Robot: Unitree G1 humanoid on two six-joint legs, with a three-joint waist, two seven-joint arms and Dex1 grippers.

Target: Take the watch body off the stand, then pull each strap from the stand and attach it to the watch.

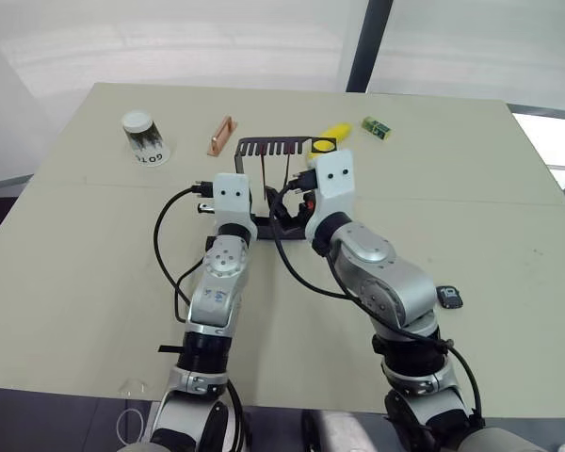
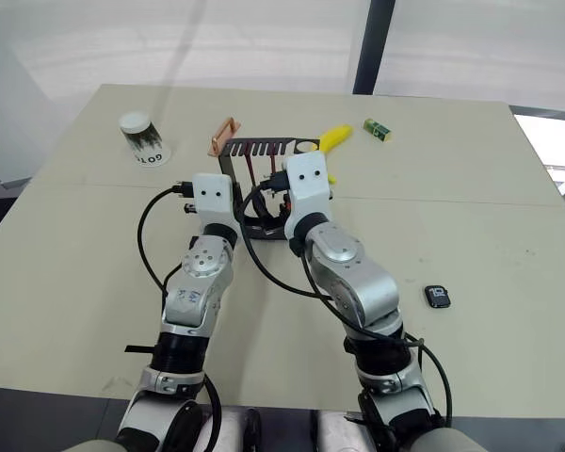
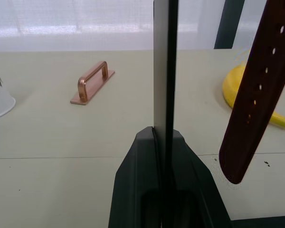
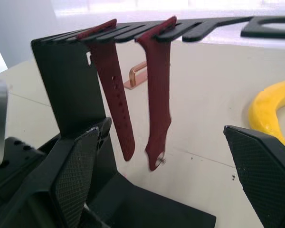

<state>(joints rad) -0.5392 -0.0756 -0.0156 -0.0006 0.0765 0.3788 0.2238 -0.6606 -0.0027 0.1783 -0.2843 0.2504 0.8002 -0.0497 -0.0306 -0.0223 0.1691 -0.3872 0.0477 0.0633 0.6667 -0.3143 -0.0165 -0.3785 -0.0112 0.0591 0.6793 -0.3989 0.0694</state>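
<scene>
On the pale beige desk [image 1: 85,282], toward its far edge, you see a white paper cup [image 1: 144,137] upside down, a copper handle-like bar [image 1: 222,136], a yellow banana [image 1: 333,135], and a small green block [image 1: 377,127] lying flat.

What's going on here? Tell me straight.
A two-armed robot is working on a watch stand. The watch is already off and lies on the table beside the right arm. The left claw is clamped on the stand at its upright, steadying it. Both straps hang from the comb on top, and the right claw is open in front of them, touching neither. No strap is attached to the watch yet.
</scene>
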